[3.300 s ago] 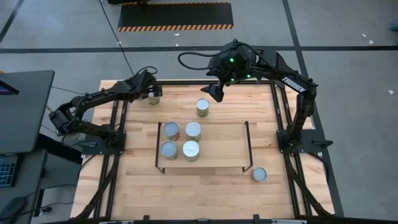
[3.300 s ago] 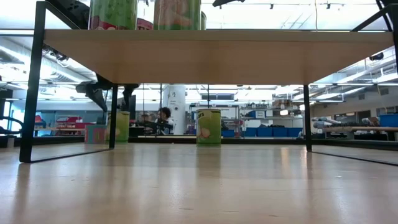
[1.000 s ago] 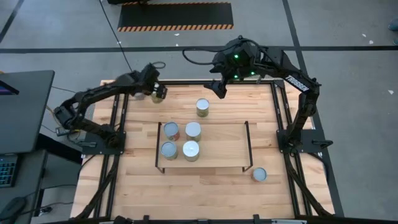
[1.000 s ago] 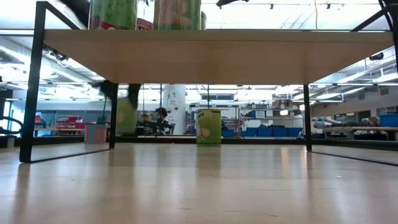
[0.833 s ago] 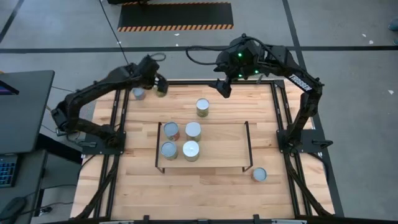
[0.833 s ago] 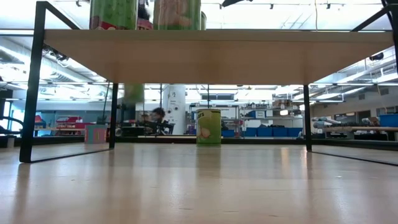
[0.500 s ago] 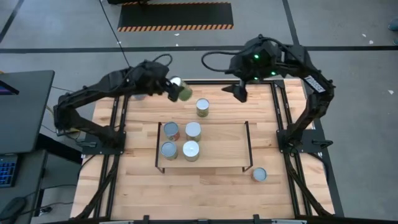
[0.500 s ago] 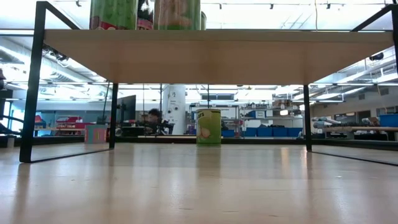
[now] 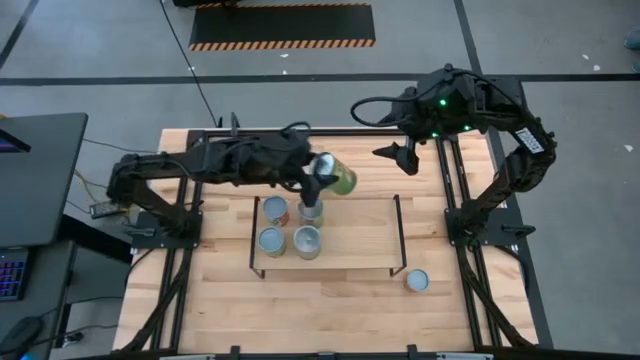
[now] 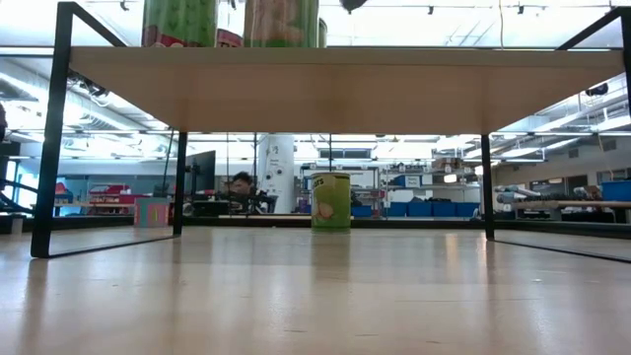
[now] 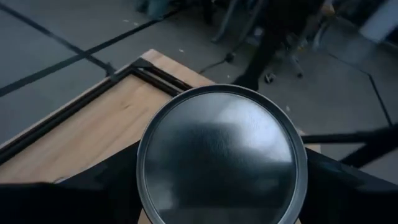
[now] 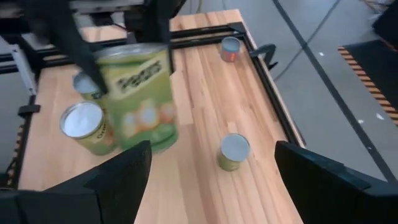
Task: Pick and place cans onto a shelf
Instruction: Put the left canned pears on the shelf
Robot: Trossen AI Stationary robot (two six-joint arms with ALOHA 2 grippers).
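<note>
Cans, small tin cylinders with silver tops, numbered six in the high view. Four stood on the low light-wood shelf with black frame ends, one partly hidden under the left gripper; a lone can sat on the wooden table at its front right, and a tilted olive can was clamped in that gripper above the shelf's far edge. The low view cut off the shelved cans' tops but showed a seventh can behind the shelf, the right wrist view added an eighth can by the corner frame, and the right gripper hung wide apart and empty over the far right.
</note>
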